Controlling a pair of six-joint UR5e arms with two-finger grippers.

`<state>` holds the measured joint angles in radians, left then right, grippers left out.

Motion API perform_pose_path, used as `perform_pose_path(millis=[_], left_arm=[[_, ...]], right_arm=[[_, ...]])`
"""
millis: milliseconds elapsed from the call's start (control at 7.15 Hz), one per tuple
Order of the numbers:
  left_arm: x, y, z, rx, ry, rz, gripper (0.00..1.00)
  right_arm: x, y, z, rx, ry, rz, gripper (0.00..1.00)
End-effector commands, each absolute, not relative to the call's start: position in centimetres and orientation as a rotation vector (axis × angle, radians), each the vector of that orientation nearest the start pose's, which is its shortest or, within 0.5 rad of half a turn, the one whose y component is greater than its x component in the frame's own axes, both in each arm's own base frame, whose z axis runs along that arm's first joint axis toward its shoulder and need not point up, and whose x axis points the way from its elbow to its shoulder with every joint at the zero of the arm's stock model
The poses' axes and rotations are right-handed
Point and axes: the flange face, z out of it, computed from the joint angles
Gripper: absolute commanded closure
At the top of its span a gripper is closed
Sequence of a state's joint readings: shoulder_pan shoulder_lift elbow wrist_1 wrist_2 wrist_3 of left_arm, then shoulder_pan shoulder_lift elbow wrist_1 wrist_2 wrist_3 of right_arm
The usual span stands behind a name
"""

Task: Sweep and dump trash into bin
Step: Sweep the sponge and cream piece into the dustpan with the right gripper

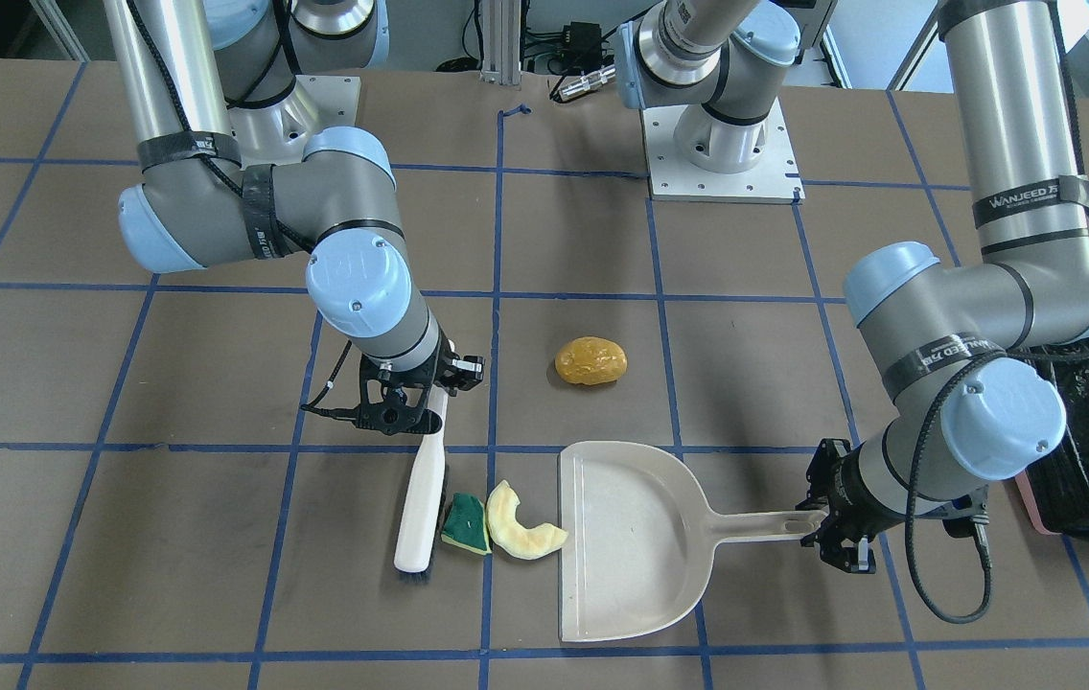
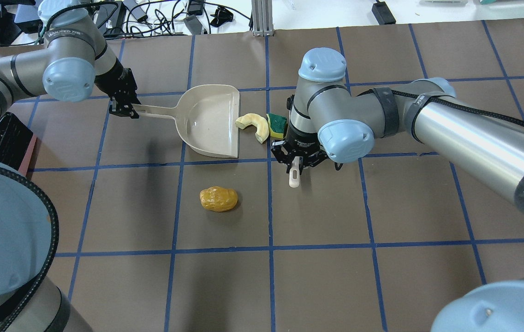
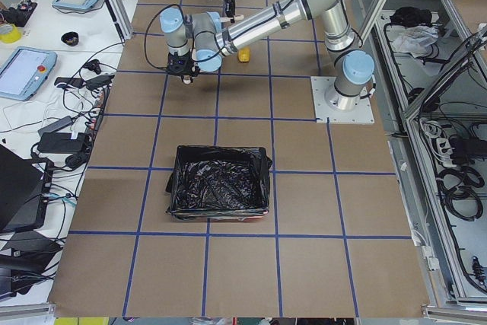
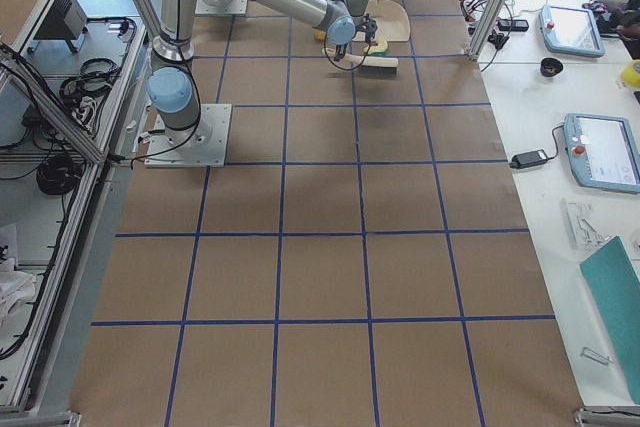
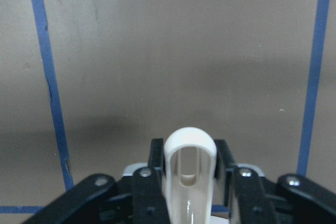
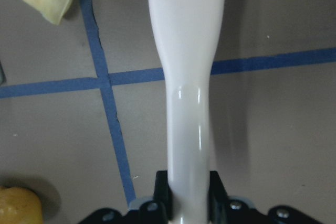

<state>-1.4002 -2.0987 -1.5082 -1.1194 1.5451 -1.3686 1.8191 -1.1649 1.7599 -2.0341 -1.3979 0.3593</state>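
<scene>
Right claw (image 1: 434, 391) tight around brush handle (image 1: 425, 479), sponge wedge (image 1: 466, 523) and crescent slice (image 1: 518, 525) just beyond; left claw (image 1: 827, 522) tight around dustpan handle (image 1: 755, 525).

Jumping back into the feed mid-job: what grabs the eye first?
The right gripper holds a brush beside the sponge wedge and crescent slice, which lie at the mouth of the dustpan held by the left gripper. The orange potato-like piece sits alone, nearer the robot.
</scene>
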Motion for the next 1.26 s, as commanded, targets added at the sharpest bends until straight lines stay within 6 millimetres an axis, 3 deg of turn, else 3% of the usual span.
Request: perform_pose_path(millis=[0, 280, 699, 1119], left_arm=[[-2.6, -67.6, 25.2, -2.203, 2.258, 0.041, 1.00], [-2.4, -67.6, 25.2, -2.203, 2.251, 0.036, 1.00], [-2.5, -67.6, 25.2, -2.210, 2.240, 0.035, 1.00], [-2.5, -67.4, 24.9, -2.206, 2.237, 0.045, 1.00]], right_arm=[[30.4, -52.3, 21.2, 0.168, 2.959, 0.293, 1.00], [32.3, -51.7, 21.4, 0.173, 2.894, 0.301, 1.00], [33.5, -52.8, 21.6, 0.196, 2.828, 0.244, 1.00], [37.1, -53.1, 21.8, 0.178, 2.826, 0.230, 1.00]])
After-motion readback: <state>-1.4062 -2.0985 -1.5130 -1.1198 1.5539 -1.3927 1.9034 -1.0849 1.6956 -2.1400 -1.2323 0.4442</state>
